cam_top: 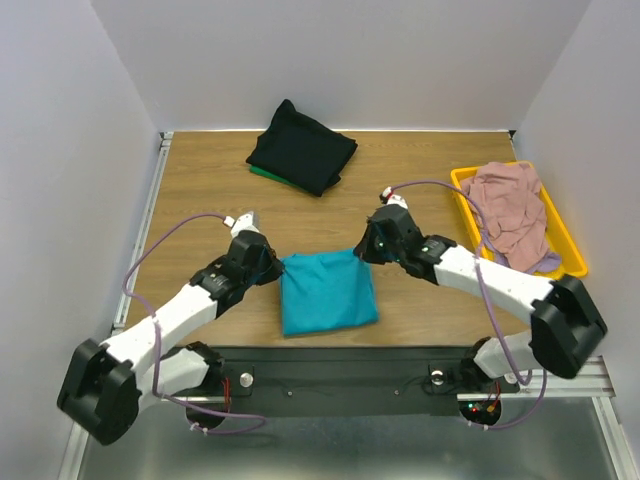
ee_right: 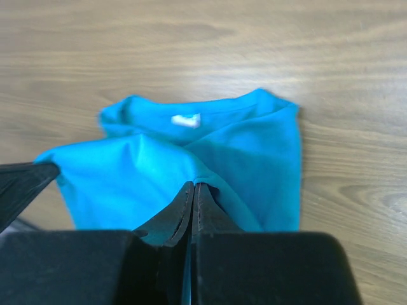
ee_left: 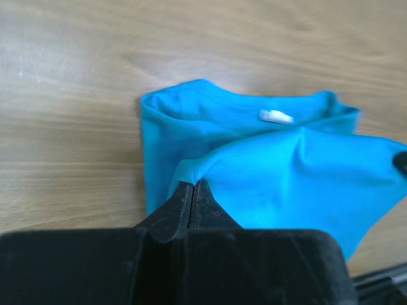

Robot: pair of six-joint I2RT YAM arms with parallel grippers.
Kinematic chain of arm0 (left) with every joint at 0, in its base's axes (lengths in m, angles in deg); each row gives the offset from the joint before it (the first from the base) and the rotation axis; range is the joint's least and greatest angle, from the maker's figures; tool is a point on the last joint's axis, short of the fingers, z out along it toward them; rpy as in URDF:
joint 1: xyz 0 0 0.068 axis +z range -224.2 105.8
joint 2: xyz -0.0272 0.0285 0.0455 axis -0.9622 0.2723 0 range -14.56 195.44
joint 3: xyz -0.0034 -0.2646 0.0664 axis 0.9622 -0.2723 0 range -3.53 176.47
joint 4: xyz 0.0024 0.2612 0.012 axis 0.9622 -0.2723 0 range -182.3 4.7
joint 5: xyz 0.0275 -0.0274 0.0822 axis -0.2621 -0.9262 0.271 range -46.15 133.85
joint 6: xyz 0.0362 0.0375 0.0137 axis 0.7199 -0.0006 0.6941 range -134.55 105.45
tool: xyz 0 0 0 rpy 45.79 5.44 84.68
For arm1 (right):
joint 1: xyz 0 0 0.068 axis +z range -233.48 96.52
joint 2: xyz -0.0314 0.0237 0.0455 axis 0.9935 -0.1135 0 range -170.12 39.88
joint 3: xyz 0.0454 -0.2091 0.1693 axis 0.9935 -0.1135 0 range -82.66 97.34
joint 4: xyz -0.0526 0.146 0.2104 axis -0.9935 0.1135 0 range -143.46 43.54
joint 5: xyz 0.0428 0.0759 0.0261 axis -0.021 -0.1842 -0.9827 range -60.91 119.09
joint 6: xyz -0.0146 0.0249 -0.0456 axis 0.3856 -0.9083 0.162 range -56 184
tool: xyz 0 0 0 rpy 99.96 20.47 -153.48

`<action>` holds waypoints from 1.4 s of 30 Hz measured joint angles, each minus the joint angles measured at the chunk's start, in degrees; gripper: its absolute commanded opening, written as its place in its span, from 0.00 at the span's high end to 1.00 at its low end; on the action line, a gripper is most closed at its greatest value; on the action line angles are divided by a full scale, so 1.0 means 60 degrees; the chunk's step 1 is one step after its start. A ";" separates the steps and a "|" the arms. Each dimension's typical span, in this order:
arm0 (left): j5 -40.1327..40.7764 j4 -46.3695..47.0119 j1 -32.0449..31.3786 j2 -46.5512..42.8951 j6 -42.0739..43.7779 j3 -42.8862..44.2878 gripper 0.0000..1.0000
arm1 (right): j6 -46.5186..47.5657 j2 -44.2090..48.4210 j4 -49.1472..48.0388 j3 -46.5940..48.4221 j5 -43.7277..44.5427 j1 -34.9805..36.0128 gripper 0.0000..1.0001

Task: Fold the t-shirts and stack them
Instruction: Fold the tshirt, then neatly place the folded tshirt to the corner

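A teal t-shirt lies folded into a rough square near the table's front edge, between the two arms. My left gripper is shut on its far left corner; in the left wrist view the jaws pinch a raised fold of the teal t-shirt. My right gripper is shut on the far right corner, and the right wrist view shows its tips closed on the teal fabric. A folded black t-shirt lies at the back on top of a green one.
A yellow tray at the right edge holds a crumpled dusty pink t-shirt with a bit of lavender fabric under it. Bare wooden table surrounds the teal shirt. White walls close in on three sides.
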 measured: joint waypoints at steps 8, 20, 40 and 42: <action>0.0047 0.0291 0.0000 -0.1115 0.0222 0.0262 1.00 | 0.0044 0.1224 -0.0022 -0.0055 0.0044 -0.0204 1.00; 0.1628 0.0510 0.0466 0.3719 -0.0153 0.2539 0.02 | 0.0586 -0.2881 -0.0073 0.1880 0.0739 -0.1497 0.00; 0.0670 0.0288 0.0565 0.0233 -0.0036 0.0601 0.02 | 0.1435 0.0306 -0.0040 -0.0630 -0.1494 -0.1614 0.00; 0.0237 0.0510 0.0565 0.0138 -0.0018 0.0091 0.02 | 0.1428 0.0696 0.0076 -0.0998 -0.1508 -0.1617 0.00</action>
